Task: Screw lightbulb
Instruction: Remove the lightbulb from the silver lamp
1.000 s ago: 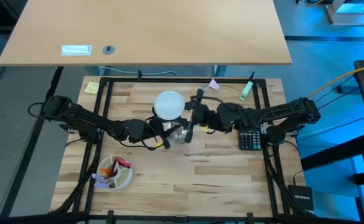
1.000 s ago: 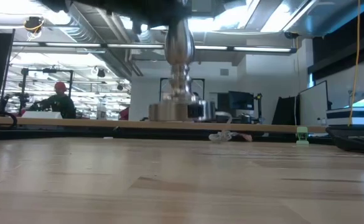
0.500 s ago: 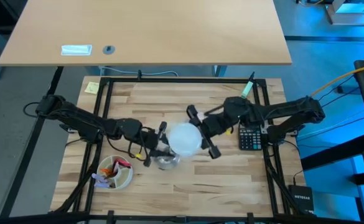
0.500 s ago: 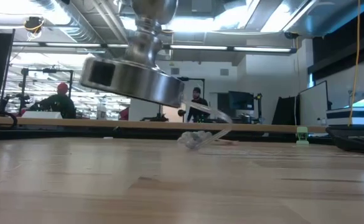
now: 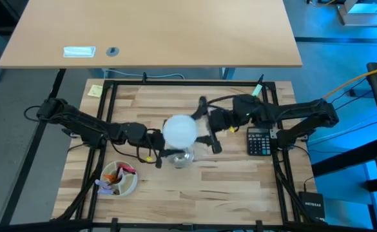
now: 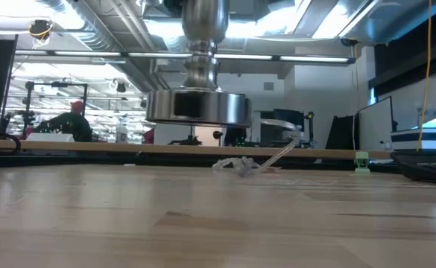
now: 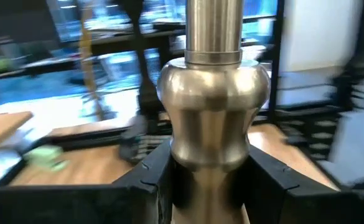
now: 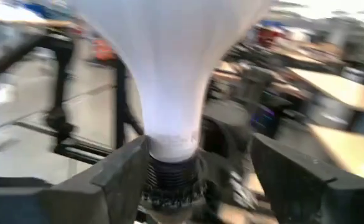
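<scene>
The left claw (image 7: 210,180) is clamped on the neck of the silvery lamp stand (image 7: 213,118), one dark finger pressed to each side of the bulging metal stem, and the low view shows the stand's round base (image 6: 197,108) hanging clear of the tabletop (image 6: 218,216), roughly level. Just past it, the lightbulb (image 8: 169,74) stands with its narrow screw base down in the black socket, its long axis running straight up in line with the stand's stem. The right claw (image 8: 200,168) has its fingers spread apart to either side of that threaded neck, with a visible gap on one side, so it looks to be letting go or resetting rather than gripping. From above, the white globe (image 5: 180,130) sits mid-table right between the two arms, the left claw (image 5: 157,147) reaching in low from one side, the right claw (image 5: 209,124) just beside the globe on the other. The right arm is the one placed to turn it, and any further twist needs those fingers closed around the neck again, square to the bulb's upright axis. Farther off, a black calculator (image 5: 260,142) lies by the right arm and a bowl of bits (image 5: 119,178) sits near the left.
</scene>
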